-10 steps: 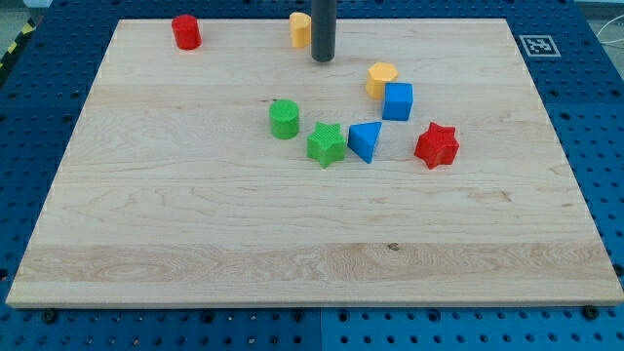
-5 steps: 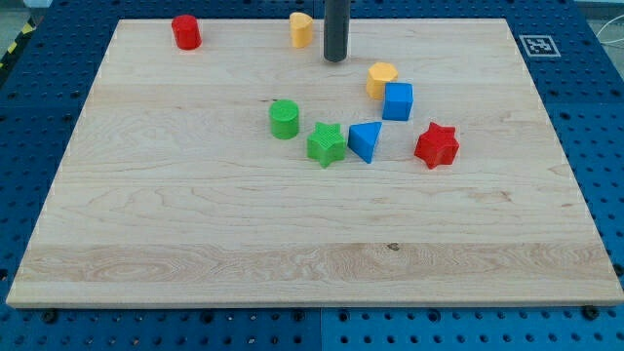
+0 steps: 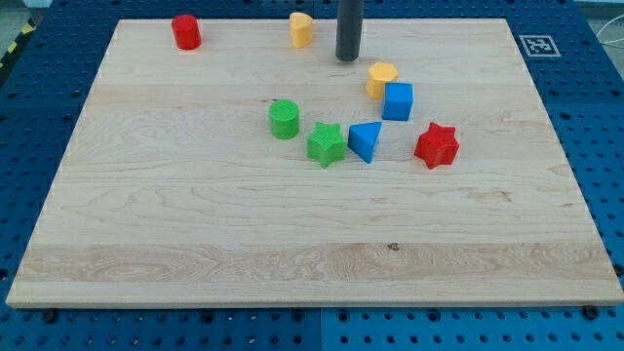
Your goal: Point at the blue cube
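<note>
The blue cube sits right of the board's middle, touching a yellow block just above and left of it. My tip stands near the view's top, up and to the left of the blue cube, with the yellow block between them and a gap to both. A blue triangular block lies below the cube.
A green star and a green cylinder lie left of the blue triangle. A red star lies to the right. A red cylinder and a second yellow block sit along the board's top edge.
My tip has moved to the right along the top of the board, away from the upper yellow block and closer to the blue cube. No block has moved.
</note>
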